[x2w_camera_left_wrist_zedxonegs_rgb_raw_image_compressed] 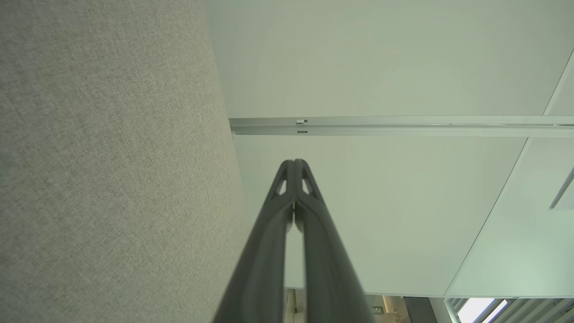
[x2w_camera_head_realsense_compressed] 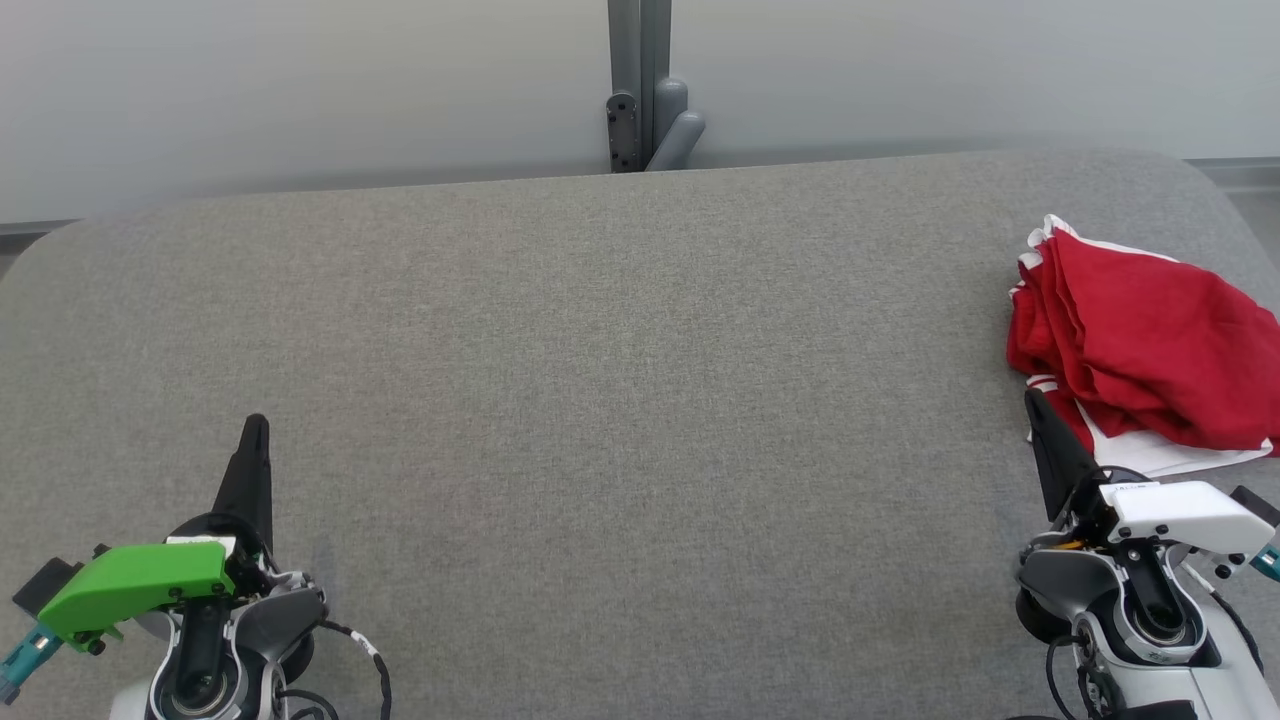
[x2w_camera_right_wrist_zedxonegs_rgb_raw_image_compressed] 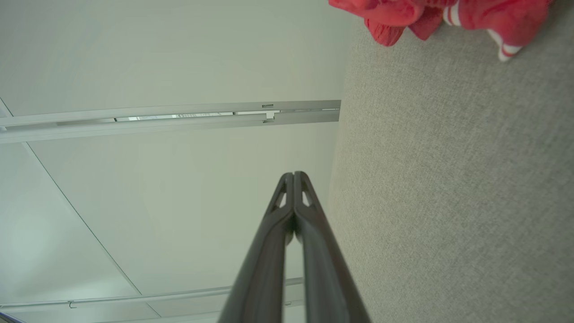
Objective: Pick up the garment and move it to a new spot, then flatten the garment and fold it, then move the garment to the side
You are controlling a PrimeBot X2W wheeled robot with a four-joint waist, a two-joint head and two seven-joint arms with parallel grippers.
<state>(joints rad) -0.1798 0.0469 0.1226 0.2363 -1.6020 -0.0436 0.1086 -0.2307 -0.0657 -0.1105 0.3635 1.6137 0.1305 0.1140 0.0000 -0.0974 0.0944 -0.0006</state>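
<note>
A red garment (x2w_camera_head_realsense_compressed: 1150,345) with white trim lies crumpled at the right edge of the grey padded table (x2w_camera_head_realsense_compressed: 600,400); its folds also show at the top of the right wrist view as the garment (x2w_camera_right_wrist_zedxonegs_rgb_raw_image_compressed: 403,13). My right gripper (x2w_camera_head_realsense_compressed: 1035,400) is shut and empty, its tip just at the garment's near-left corner, fingers pointing away from me. In the right wrist view my right gripper (x2w_camera_right_wrist_zedxonegs_rgb_raw_image_compressed: 294,174) has its tips pressed together. My left gripper (x2w_camera_head_realsense_compressed: 256,422) is shut and empty at the lower left, far from the garment; in its own view the left gripper (x2w_camera_left_wrist_zedxonegs_rgb_raw_image_compressed: 294,161) is also tip to tip.
A pale wall with a grey vertical post (x2w_camera_head_realsense_compressed: 640,80) and bracket stands behind the table's far edge. The table's rounded corners fall away at far left and far right.
</note>
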